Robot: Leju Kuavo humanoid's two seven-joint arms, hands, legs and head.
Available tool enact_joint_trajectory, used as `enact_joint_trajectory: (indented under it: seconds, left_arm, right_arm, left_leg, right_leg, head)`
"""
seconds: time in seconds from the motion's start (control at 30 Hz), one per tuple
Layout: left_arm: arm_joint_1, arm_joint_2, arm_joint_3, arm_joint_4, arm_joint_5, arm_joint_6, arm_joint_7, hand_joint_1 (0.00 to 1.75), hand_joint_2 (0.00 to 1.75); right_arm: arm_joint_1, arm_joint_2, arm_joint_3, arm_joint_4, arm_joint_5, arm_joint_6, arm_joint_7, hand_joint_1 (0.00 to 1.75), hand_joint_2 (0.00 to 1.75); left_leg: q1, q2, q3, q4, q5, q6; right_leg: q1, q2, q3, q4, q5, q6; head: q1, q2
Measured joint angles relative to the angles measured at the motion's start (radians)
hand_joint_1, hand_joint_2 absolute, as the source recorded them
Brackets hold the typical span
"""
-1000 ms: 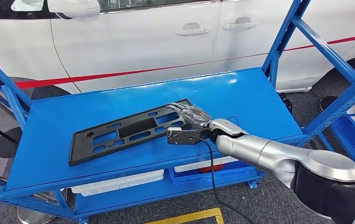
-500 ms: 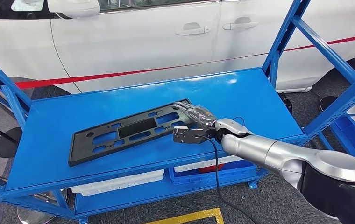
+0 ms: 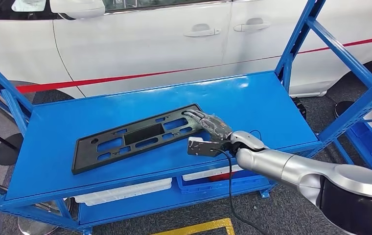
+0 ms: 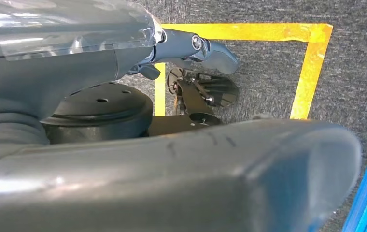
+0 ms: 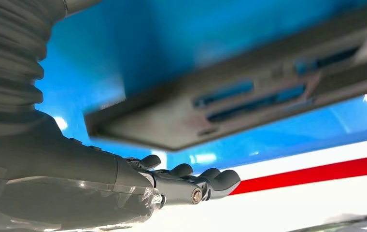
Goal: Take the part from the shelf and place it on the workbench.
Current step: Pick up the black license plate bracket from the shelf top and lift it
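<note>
- Step in hand: drawing the open right hand back — the part, a flat black slotted panel, lay on the blue shelf deck, not yet lifted by the look of it.
- Part sat at a slant across the deck, its long side running from the near-left up toward the middle; it lay flat, with no edge visibly raised in the head view.
- Right hand was at the part's right end, fingers extended forward over or onto the corner; exact contact could not be told from the head view.
- Right wrist view showed the fingers lying side by side, slightly curled, with the part blurred and apart from them — nothing pinched or wrapped, so I judged the hand spread and empty.
- Left hand hung low over grey floor with yellow tape; whether it was spread or closed I could not tell, and nothing was seen in it.
- White car with a red stripe stood behind the shelf.
- Next move, as a judgement: draw the open right hand clear, leaving the part on the shelf; a long flat panel held at one end would likely droop or twist.
- The workbench was yet to be reached.
</note>
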Motion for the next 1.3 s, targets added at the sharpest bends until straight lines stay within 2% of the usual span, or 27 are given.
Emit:
enact_joint_trajectory:
  seconds: [0.2, 0.4, 0.43, 0.53, 0.57, 0.7, 0.73, 0.83, 0.87, 1.07, 1.3]
  left_arm:
    - [-0.007, 0.000, 0.000, 0.000, -0.013, 0.007, 0.015, 0.00, 0.00]
    - [-0.008, 0.000, 0.000, 0.001, -0.025, 0.006, 0.020, 0.00, 0.00]
    - [-0.008, 0.000, 0.000, 0.001, -0.025, 0.005, 0.020, 0.00, 0.00]
    - [-0.008, 0.000, 0.000, 0.001, -0.030, 0.005, 0.020, 0.00, 0.00]
    - [-0.008, 0.000, 0.000, 0.001, -0.032, 0.004, 0.020, 0.00, 0.00]
    - [-0.011, 0.000, 0.000, 0.001, -0.047, -0.002, 0.023, 0.00, 0.00]
    - [-0.012, 0.000, 0.000, 0.001, -0.051, -0.003, 0.025, 0.00, 0.00]
    - [-0.017, -0.002, 0.000, 0.002, -0.057, -0.006, 0.032, 0.00, 0.00]
    - [-0.019, -0.003, 0.000, 0.002, -0.059, -0.007, 0.035, 0.00, 0.00]
    - [-0.023, -0.005, 0.000, 0.002, -0.067, -0.015, 0.043, 0.00, 0.00]
    - [-0.025, -0.006, 0.000, 0.003, -0.073, -0.017, 0.043, 0.00, 0.00]
  right_arm:
    - [0.102, 0.003, -0.014, 0.011, 0.082, -0.080, -0.024, 0.00, 1.75]
    - [0.201, 0.033, -0.140, 0.012, 0.254, -0.079, 0.003, 0.00, 1.75]
    - [0.214, 0.037, -0.159, 0.012, 0.266, -0.079, 0.005, 0.05, 1.75]
    - [0.243, 0.043, -0.202, 0.010, 0.297, -0.077, 0.013, 1.36, 1.75]
    - [0.256, 0.044, -0.217, 0.008, 0.316, -0.076, 0.017, 1.75, 1.75]
    - [0.322, 0.056, -0.297, -0.008, 0.439, -0.082, 0.046, 1.75, 1.75]
    - [0.339, 0.059, -0.316, -0.014, 0.465, -0.082, 0.055, 1.69, 1.75]
    - [0.391, 0.063, -0.366, -0.040, 0.530, -0.076, 0.079, 0.38, 1.75]
    - [0.412, 0.064, -0.384, -0.050, 0.552, -0.071, 0.085, 0.00, 1.75]
    - [0.518, 0.070, -0.487, -0.105, 0.634, -0.029, 0.099, 0.00, 1.75]
    - [0.561, 0.073, -0.576, -0.154, 0.652, 0.012, 0.101, 0.00, 1.75]
  left_leg:
    - [0.000, 0.001, 0.000, 0.000, -0.001, 0.000]
    - [0.000, 0.002, 0.005, -0.001, -0.002, 0.000]
    - [0.000, 0.002, 0.006, -0.001, -0.002, 0.000]
    - [0.000, 0.002, 0.007, -0.001, -0.002, 0.000]
    - [0.000, 0.002, 0.008, -0.001, -0.002, 0.000]
    - [0.000, 0.002, 0.009, -0.001, -0.002, 0.000]
    - [0.000, 0.002, 0.009, -0.001, -0.002, 0.000]
    - [0.000, 0.002, 0.009, -0.001, -0.003, 0.000]
    - [0.000, 0.002, 0.009, -0.001, -0.003, 0.000]
    - [0.000, 0.002, 0.007, -0.001, -0.002, 0.000]
    - [0.000, 0.002, 0.006, -0.001, -0.003, 0.000]
  right_leg:
    - [0.000, 0.001, 0.001, 0.000, 0.000, 0.000]
    - [0.001, 0.002, 0.006, -0.001, -0.002, 0.001]
    - [0.001, 0.002, 0.007, -0.001, -0.002, 0.001]
    - [0.001, 0.002, 0.008, -0.001, -0.001, 0.001]
    - [0.001, 0.002, 0.009, -0.001, -0.001, 0.001]
    - [0.001, 0.003, 0.010, -0.001, -0.001, 0.002]
    - [0.001, 0.004, 0.010, -0.001, -0.001, 0.002]
    - [0.001, 0.004, 0.010, -0.002, -0.001, 0.002]
    - [0.001, 0.003, 0.010, -0.002, -0.001, 0.002]
    - [0.001, 0.002, 0.009, -0.001, -0.001, 0.002]
    - [0.001, 0.001, 0.009, -0.002, -0.002, 0.002]
  head:
    - [0.000, 0.000]
    - [0.000, 0.000]
    - [0.000, 0.000]
    - [0.000, 0.000]
    - [0.000, 0.000]
    - [0.000, 0.000]
    - [0.000, 0.000]
    - [0.000, 0.000]
    - [0.000, 0.000]
    - [0.000, 0.000]
    - [0.000, 0.000]
